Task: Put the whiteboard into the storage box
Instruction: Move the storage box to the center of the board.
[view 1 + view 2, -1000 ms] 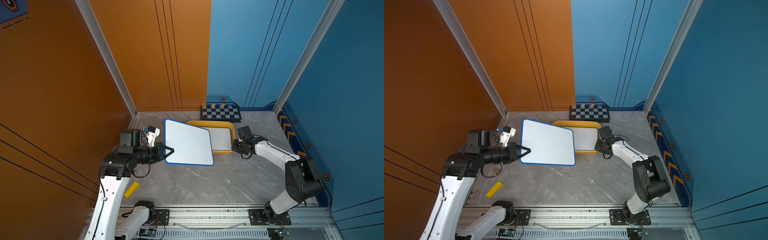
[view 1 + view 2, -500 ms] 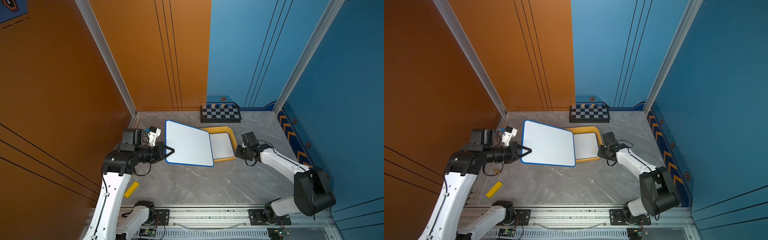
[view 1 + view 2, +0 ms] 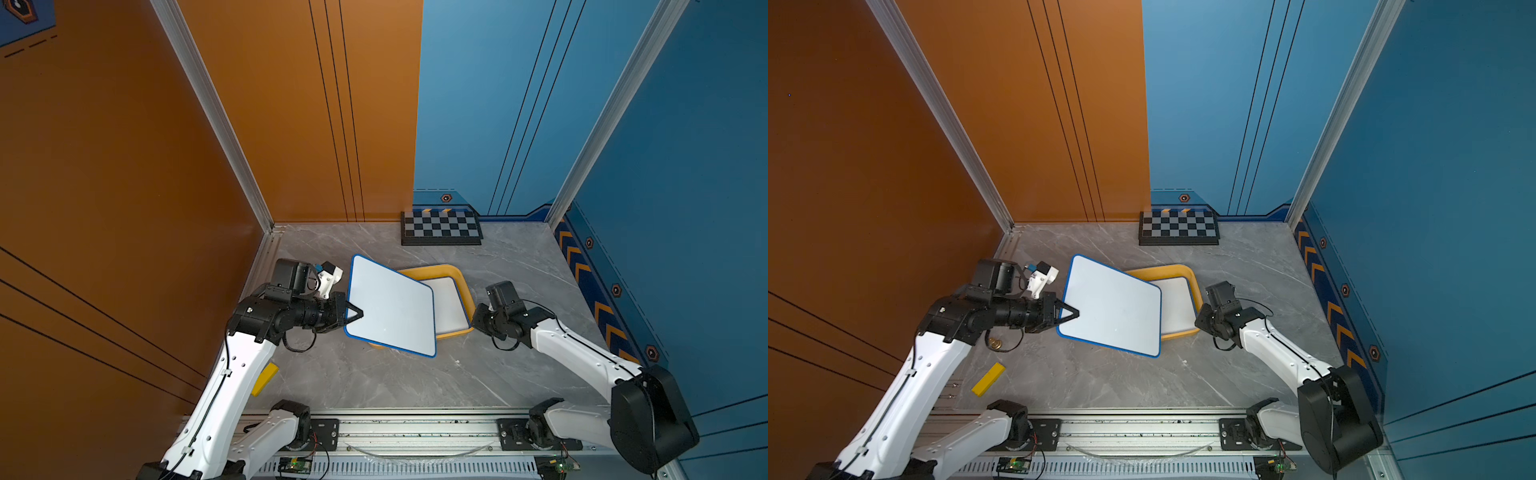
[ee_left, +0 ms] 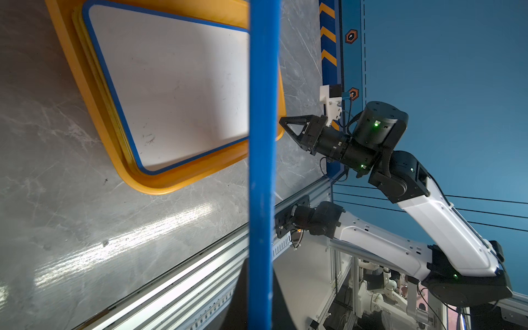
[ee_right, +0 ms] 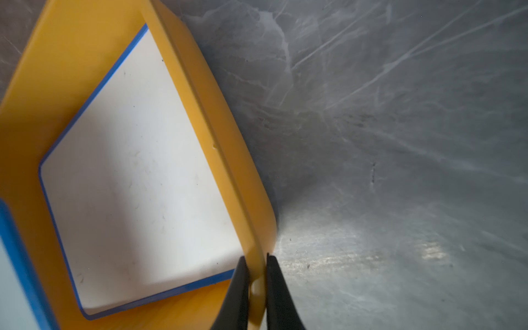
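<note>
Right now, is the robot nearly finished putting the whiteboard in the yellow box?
Nearly. Done: one whiteboard already lies flat in the storage box. In hand: the left gripper is shut on a second whiteboard, held up, partly over the box, while the right gripper pinches the box's wall. Still to do: lower it in and let go.

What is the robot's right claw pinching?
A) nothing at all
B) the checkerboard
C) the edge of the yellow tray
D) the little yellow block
C: in the right wrist view, the right gripper has its two black fingers closed on the rim of the yellow tray.
</note>
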